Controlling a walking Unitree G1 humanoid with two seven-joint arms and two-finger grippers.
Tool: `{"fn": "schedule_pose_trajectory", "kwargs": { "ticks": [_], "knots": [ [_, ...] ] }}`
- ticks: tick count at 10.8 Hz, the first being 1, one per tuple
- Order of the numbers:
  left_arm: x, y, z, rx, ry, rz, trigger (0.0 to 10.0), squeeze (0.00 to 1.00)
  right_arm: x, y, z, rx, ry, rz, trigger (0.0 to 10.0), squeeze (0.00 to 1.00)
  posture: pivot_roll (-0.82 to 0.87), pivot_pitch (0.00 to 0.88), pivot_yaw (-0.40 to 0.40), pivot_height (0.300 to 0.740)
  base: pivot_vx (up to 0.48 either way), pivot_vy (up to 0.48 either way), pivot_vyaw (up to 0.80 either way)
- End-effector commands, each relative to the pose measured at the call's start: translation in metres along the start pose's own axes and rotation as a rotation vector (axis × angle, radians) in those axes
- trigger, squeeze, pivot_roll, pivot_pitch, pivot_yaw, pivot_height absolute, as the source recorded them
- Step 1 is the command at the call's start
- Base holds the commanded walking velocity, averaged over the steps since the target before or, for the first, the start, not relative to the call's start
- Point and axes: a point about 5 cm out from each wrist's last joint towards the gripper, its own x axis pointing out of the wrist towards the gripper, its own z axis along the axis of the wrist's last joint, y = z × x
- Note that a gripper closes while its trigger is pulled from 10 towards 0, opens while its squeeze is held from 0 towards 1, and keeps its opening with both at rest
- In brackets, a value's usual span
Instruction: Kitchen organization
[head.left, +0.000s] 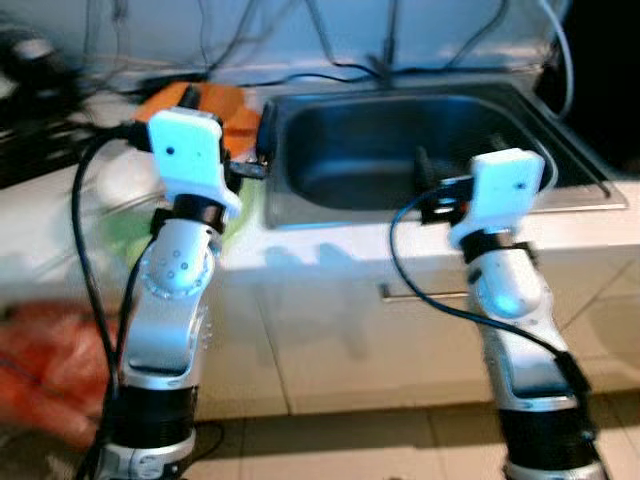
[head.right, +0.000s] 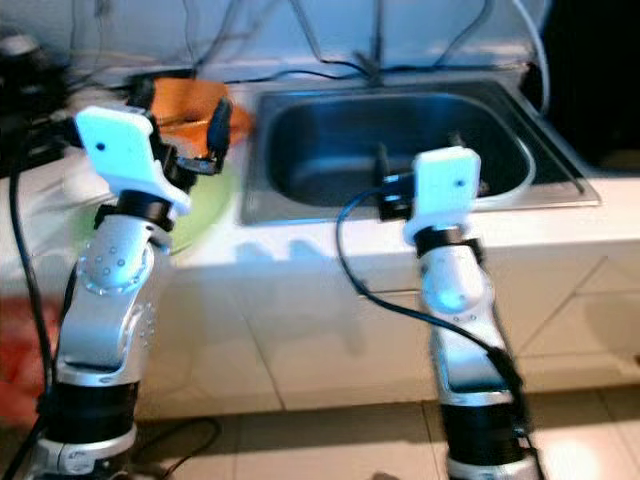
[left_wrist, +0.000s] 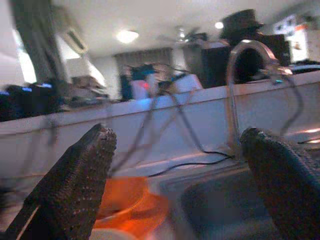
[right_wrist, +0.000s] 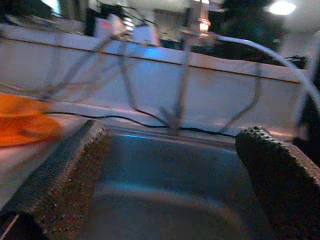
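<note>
Two grippers hover spread and empty at the sink: the right gripper over its basin, the left gripper at its left rim. Just beyond that rim sits the orange dish, blurred; it looks like light, stiff plastic, best pinched at its edge. Beside it a green plate lies half hidden by the arm.
</note>
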Motion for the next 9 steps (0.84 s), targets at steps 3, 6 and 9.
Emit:
{"fn": "schedule_pose_trajectory", "kwargs": {
  "ticks": [3,6,9],
  "knots": [
    [-0.0016,0.0037,-0.0034,0.022,0.019,0.023,10.0,0.00,-0.0012,0.0052,-0.0020,-0.001,0.024,0.038,10.0,0.00,0.01,0.058,0.050,0.740,0.000,0.000,0.00],
    [-0.0026,0.0050,-0.0070,0.022,0.037,0.037,10.0,0.00,0.0010,0.0067,-0.0044,-0.015,0.026,0.018,10.0,0.00,0.01,0.057,0.050,0.740,0.000,0.000,0.00],
    [-0.0039,0.0051,-0.0093,0.012,0.050,0.034,10.0,0.00,-0.0003,0.0069,-0.0096,-0.037,0.070,0.036,10.0,0.00,0.01,0.058,0.048,0.740,0.000,0.000,0.00]
  ]
}}
